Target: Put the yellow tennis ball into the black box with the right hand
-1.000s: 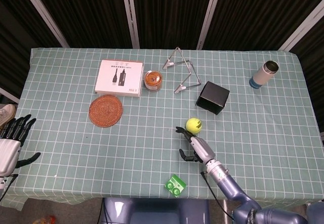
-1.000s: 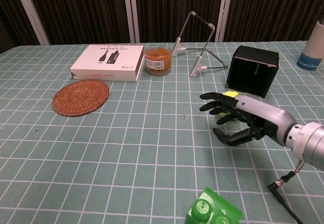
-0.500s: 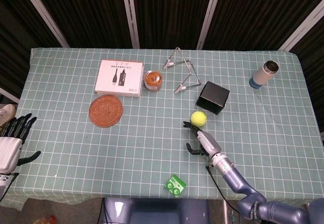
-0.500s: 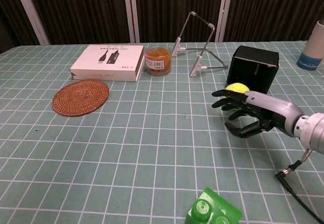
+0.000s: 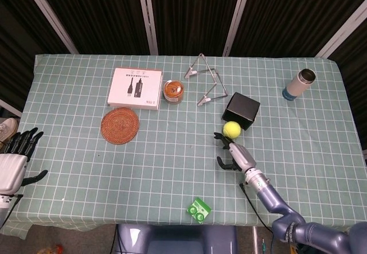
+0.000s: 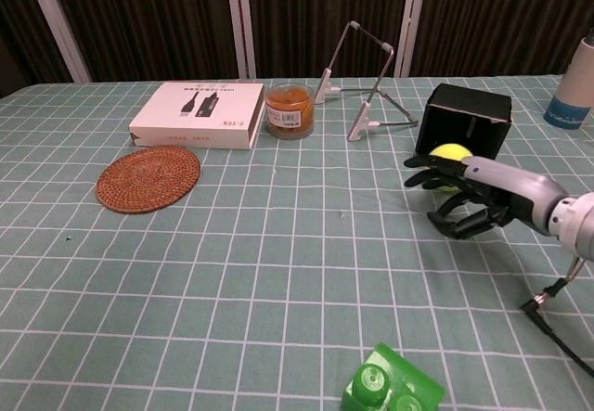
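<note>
Yellow tennis ball (image 5: 231, 129) has rolled across the desk (image 5: 86, 162) and now sits right at the open front of the black box (image 5: 242, 110), not clearly inside yet. Right hand (image 5: 236, 155) followed behind it, fingers spread, holding nothing, nudging rather than gripping. Left hand (image 5: 12, 161) idle off the desk edge, fingers apart. One more push likely finishes.

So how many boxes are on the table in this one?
2. A white box lies flat at the far left, beside the amber jar. A black box sits right of centre, with the tennis ball just in front of it. None appears hidden.
</note>
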Tool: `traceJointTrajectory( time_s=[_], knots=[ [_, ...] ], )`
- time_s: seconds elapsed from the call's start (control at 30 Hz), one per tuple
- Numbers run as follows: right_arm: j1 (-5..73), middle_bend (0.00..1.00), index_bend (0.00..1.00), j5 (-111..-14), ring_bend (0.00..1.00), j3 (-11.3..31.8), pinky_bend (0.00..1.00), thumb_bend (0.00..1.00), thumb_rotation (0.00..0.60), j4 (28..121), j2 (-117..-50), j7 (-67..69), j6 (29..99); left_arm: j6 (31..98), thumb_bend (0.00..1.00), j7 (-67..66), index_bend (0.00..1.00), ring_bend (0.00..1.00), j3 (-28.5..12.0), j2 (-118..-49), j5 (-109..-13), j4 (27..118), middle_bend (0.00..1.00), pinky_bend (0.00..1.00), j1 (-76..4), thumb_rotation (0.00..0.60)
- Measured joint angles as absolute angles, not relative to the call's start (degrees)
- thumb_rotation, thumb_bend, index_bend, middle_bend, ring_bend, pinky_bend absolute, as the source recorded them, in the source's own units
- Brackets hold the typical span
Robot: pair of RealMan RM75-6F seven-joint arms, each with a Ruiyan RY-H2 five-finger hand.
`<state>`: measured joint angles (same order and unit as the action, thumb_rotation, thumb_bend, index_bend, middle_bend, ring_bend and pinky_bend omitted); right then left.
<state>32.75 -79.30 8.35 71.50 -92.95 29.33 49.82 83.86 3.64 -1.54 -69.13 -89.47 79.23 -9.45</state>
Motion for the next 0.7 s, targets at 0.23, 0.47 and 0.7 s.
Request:
traceJointTrajectory(
  time_s=[0.23, 0.47, 0.7],
  knots=[
    [33.70, 0.14, 0.00, -78.86, 0.09, 8.63, 0.15, 0.57, 0.600, 69.68, -92.48, 29.46, 48.81, 83.42, 0.12, 3.41, 0.00, 0.04, -1.61, -69.48, -89.13, 78.86, 0.01, 0.06, -9.67, 0.600],
    [35.07, 0.14, 0.00, -78.34, 0.09, 9.26, 0.15, 0.57, 0.600, 67.27, -91.99, 30.66, 47.16, 82.45, 0.12, 3.16, 0.00, 0.04, -1.84, -69.91, -88.39, 78.38, 0.01, 0.06, -10.04, 0.600],
    [36.14, 0.14, 0.00, -77.93, 0.09, 9.93, 0.15, 0.57, 0.600, 65.06, -91.42, 31.75, 46.26, 81.73, 0.12, 2.86, 0.00, 0.04, -2.02, -70.20, -87.58, 78.07, 0.01, 0.06, -10.26, 0.600]
  ],
)
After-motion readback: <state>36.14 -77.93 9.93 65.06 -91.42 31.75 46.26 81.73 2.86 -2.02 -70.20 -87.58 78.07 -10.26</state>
